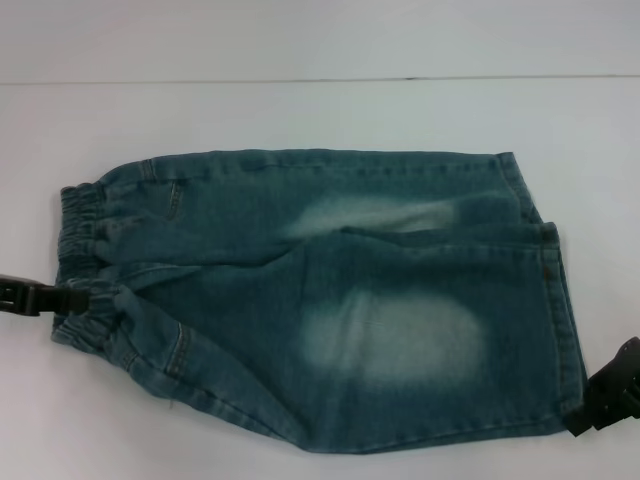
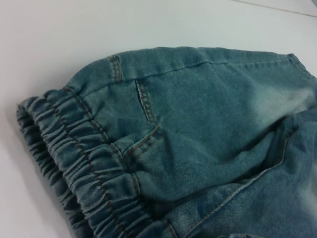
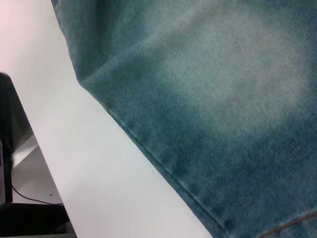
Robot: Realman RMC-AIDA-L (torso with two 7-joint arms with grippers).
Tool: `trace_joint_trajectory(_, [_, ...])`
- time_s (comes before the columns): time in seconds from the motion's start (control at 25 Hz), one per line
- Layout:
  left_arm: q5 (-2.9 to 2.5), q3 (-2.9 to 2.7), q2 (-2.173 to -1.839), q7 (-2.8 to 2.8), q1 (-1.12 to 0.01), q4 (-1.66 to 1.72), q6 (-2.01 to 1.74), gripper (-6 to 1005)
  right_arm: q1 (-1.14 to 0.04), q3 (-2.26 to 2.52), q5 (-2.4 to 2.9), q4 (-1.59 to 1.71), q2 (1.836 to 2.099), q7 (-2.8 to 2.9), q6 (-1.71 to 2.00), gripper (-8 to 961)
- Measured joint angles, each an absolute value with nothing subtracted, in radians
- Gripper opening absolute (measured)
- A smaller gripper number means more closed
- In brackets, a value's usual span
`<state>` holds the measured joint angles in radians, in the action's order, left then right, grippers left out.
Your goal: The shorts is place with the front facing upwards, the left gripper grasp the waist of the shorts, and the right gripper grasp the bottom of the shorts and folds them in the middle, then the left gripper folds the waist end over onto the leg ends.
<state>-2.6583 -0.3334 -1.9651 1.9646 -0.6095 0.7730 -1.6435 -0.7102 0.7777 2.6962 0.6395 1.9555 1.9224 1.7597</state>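
The shorts (image 1: 330, 300) lie flat on the white table (image 1: 320, 110), waist to the left and legs to the right, with one leg folded over the other so that the near leg covers most of the far one. Two pale faded patches show on the denim, one on each layer. The gathered elastic waistband (image 1: 85, 260) runs along the left edge, bunched and slightly creased in its middle. The left gripper (image 1: 50, 297) reaches in from the left edge and meets the waistband at that crease; whether its fingers are clamped on the cloth or apart cannot be told. The leg ends (image 1: 560, 300), flat and stitched, form the right edge of the garment, the near hem lying a little further right than the far one. The right gripper (image 1: 605, 400) sits at the near right corner, touching or just beside the near hem; whether its fingers are apart or together cannot be told either.
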Motion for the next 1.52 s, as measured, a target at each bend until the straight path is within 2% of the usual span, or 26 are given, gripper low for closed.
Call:
trace_joint_trajectory(0.28, [-2.658, -0.335, -1.962, 1.969, -0.612, 0.773, -1.658, 45, -0.704, 0.774, 2.696, 0.641, 1.948, 1.923, 1.753, 217])
trace_joint_trajectory(0.6, [-2.643, -0.332, -1.942, 2.032, -0.629, 0.785, -1.733, 44, -0.703, 0.641, 2.685, 0.632, 1.920, 1.829, 1.776, 45])
trace_joint_trajectory(0.8, [-2.605, -0.324, -1.932, 2.110, -0.640, 0.798, -1.728, 44, -0.683, 0.484, 2.608, 0.605, 1.891, 1.804, 1.716, 43])
trace_joint_trajectory(1.0, [-2.553, -0.293, -1.924, 2.198, -0.642, 0.808, -1.641, 44, -0.651, 0.403, 2.426, 0.543, 1.886, 1.788, 1.598, 43])
trace_joint_trajectory(1.08, [-2.529, -0.289, -1.924, 2.218, -0.642, 0.802, -1.596, 45, -0.646, 0.403, 2.375, 0.517, 1.894, 1.784, 1.528, 42])
trace_joint_trajectory(1.16, [-2.505, -0.290, -1.927, 2.224, -0.643, 0.794, -1.550, 45, -0.646, 0.402, 2.334, 0.500, 1.913, 1.776, 1.448, 42])
trace_joint_trajectory(1.4, [-2.475, -0.295, -1.948, 2.223, -0.650, 0.757, -1.418, 45, -0.652, 0.405, 2.190, 0.483, 1.988, 1.702, 1.247, 42])
trace_joint_trajectory(1.52, [-2.462, -0.301, -1.964, 2.217, -0.651, 0.746, -1.358, 45, -0.664, 0.408, 2.157, 0.474, 2.015, 1.672, 1.141, 43])
